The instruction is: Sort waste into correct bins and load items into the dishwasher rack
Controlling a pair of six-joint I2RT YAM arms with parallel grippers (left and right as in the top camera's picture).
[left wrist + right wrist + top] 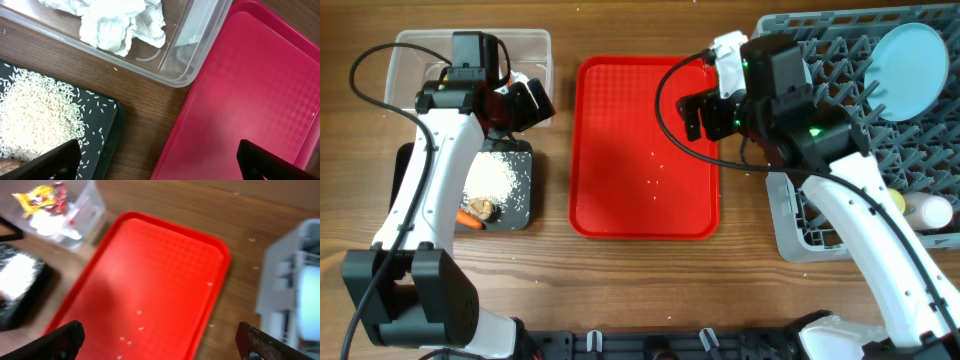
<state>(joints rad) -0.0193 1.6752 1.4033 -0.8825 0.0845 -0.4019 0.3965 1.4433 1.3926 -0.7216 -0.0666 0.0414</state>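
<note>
My left gripper (532, 102) (159, 160) hangs open and empty over the wood between the black tray bin (523, 205) (114, 131) and the clear tub bin (538, 48) (200, 45). White tissue (122, 22) and yellow and red wrappers (42, 197) lie in the tub. Rice (498, 180) (35, 115), a carrot (472, 220) and a brown lump (483, 208) lie in the black tray. My right gripper (697, 115) (160, 340) is open and empty above the red tray's right side. The grey dishwasher rack (840, 60) (285, 265) holds a light blue plate (912, 58) and a pale cup (932, 212).
The flat red tray (645, 150) (250, 100) (150, 275) lies between the bins and the rack, with a few stray rice grains (655, 165) (140, 312) on it. Both arms' black cables loop above the table. Bare wood runs along the front edge.
</note>
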